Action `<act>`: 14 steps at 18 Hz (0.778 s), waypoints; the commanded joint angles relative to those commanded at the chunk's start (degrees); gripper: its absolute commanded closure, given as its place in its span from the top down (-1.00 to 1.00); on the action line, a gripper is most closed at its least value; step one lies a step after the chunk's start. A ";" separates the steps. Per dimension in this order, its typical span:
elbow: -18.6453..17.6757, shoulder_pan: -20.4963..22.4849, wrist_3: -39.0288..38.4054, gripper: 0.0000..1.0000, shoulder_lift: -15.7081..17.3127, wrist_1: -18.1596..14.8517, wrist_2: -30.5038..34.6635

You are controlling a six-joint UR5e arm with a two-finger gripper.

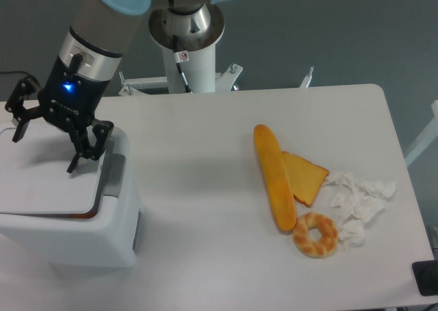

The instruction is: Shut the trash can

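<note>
The trash can (82, 239) is a large white boxy bin at the table's left front. Its flat white lid (48, 184) lies nearly level on top, with a thin gap at the front where something orange shows. A grey latch tab (113, 175) sits on its right side. My gripper (42, 151) hangs just above the rear of the lid, fingers spread wide and open, nothing between them.
On the right half of the table lie a baguette (274, 176), a slice of toast (306, 177), a bagel (315, 234) and crumpled white tissues (358, 203). The robot's white base (187, 37) stands behind the table.
</note>
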 joint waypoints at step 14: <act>-0.09 0.44 -0.53 1.00 -0.17 0.00 0.00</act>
